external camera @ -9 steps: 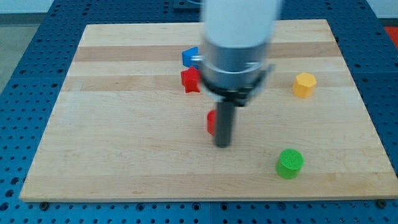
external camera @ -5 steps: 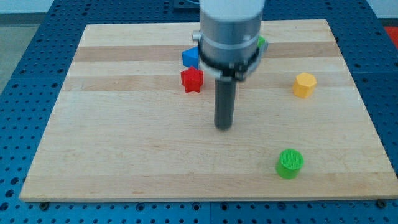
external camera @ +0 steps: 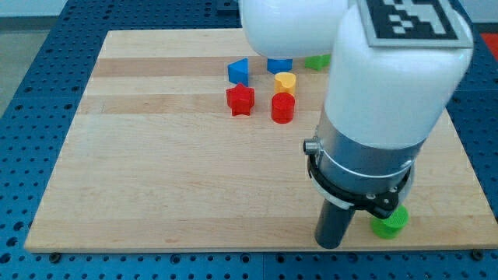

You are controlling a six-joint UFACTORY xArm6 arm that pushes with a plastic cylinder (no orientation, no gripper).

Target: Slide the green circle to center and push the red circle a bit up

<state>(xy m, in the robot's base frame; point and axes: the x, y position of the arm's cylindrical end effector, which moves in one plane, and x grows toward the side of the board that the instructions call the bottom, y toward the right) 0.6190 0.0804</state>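
Note:
The green circle [external camera: 390,223] lies near the board's bottom right edge, partly hidden behind the arm's body. My tip [external camera: 331,246] rests on the board just to its left, close to the bottom edge; I cannot tell if they touch. The red circle [external camera: 282,108] stands in the upper middle of the board, just below a yellow block [external camera: 285,81] and to the right of a red star [external camera: 240,99].
A blue block [external camera: 239,71], a second blue block [external camera: 278,65] and another green block [external camera: 317,61] sit near the board's top, partly behind the arm. The arm's large white body [external camera: 393,93] hides the board's right side. The wooden board [external camera: 156,171] ends close below my tip.
The red circle now sits higher, next to the red star. My tip has moved from the board's middle to the bottom right. The green circle sits a little lower and further right.

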